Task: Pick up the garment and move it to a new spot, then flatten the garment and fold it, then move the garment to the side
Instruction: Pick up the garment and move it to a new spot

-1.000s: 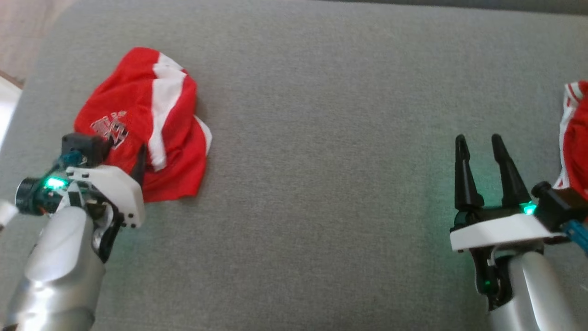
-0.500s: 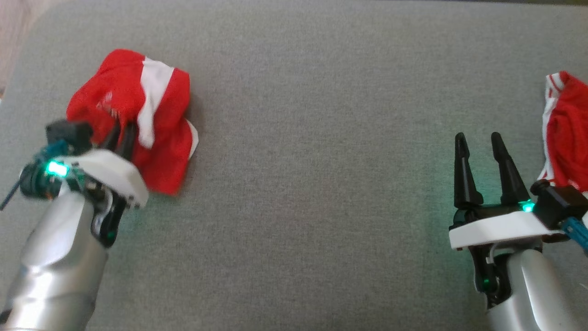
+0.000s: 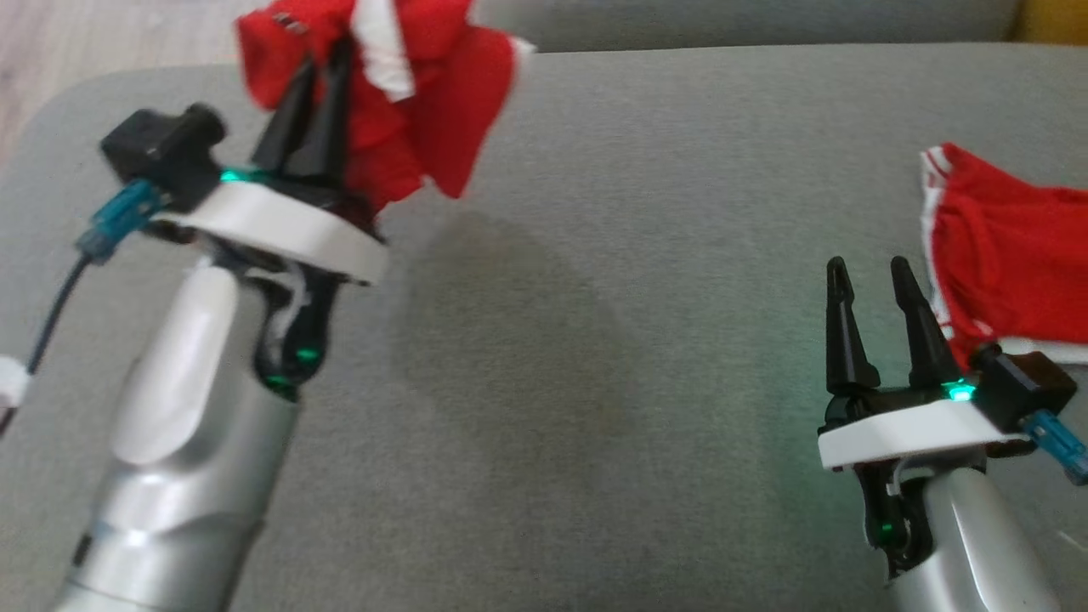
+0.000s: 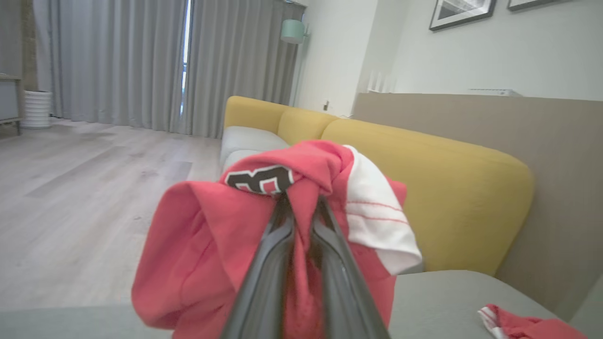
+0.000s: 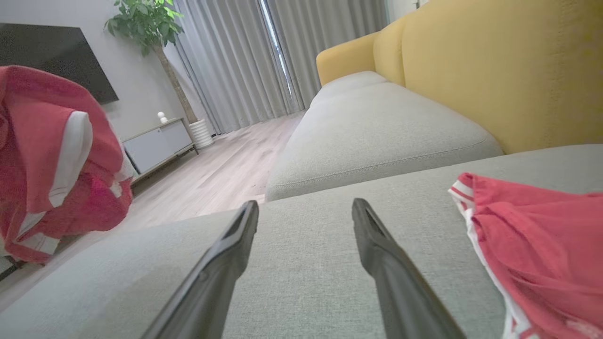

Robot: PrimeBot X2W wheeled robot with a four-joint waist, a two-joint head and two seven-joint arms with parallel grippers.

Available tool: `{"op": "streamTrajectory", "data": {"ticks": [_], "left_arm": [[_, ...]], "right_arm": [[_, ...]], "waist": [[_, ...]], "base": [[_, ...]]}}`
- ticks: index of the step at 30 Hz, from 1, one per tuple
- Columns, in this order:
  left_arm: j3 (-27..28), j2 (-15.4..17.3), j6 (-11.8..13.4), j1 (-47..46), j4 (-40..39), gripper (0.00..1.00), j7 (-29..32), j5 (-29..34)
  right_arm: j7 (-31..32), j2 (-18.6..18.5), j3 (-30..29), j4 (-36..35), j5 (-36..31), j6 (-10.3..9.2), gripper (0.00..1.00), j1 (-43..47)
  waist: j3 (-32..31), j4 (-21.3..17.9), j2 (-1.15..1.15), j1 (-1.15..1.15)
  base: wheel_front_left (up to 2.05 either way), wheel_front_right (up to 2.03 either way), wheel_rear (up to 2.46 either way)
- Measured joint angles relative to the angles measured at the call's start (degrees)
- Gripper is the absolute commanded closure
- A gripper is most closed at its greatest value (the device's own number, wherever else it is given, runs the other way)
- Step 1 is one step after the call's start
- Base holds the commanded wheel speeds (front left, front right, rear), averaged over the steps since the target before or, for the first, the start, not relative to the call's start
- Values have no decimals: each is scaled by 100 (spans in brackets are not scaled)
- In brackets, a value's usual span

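Note:
The garment point(image 3: 408, 93) is a crumpled red shirt with white stripes and a dark print. It hangs in the air above the far left of the grey cushion point(image 3: 595, 340). My left gripper point(image 3: 327, 68) is shut on a fold of it, fingers pointing level and forward. In the left wrist view the garment point(image 4: 207, 235) drapes over both sides of my left gripper point(image 4: 301, 202). The right wrist view has the garment point(image 5: 52, 160) at its left edge. My right gripper point(image 3: 867, 268) stands open low over the cushion at the right, with nothing between its fingers point(image 5: 245, 221).
A second red piece with white trim point(image 3: 1011, 255) lies on the cushion just right of my right gripper, with its near edge point(image 5: 541, 245) close to the right finger. A yellow sofa back point(image 4: 447, 188) rises behind the cushion. Wooden floor point(image 4: 70, 188) lies beyond the left edge.
My left gripper has shut on the garment and lifted it off the cushion, up and away. The head camera has tilted up. The right gripper has stayed open in place.

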Motion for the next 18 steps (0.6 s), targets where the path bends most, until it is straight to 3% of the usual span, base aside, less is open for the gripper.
{"op": "streamTrajectory", "data": {"ticks": [6, 11, 12, 13, 18], "left_arm": [[-334, -277, 289, -17, -467, 100, 403, 19], [-471, -649, 367, -451, 76, 100, 487, 31], [-491, -691, 357, -586, 235, 32, 461, 29], [-490, -734, 338, -716, 387, 0, 380, 29], [-323, -792, 321, -1193, 896, 0, -203, 60]], "right_arm": [[-74, -1, 187, 71, 175, -1, 0, -27], [-177, -1, 391, 177, 343, -1, 0, -372], [-199, -3, 399, 197, 359, 0, 0, -417], [-233, -3, 409, 229, 372, 0, 0, -453], [-279, -3, 389, 328, 410, -1, 0, -474]], "waist": [[66, -448, 0, 0], [253, -997, 0, 1], [287, -1080, 0, 1], [321, -1158, 0, 1], [461, -1398, 0, 2]], "base": [[0, 0, 0], [0, 0, 0], [0, 0, 0], [0, 0, 0], [0, 0, 0]]}}
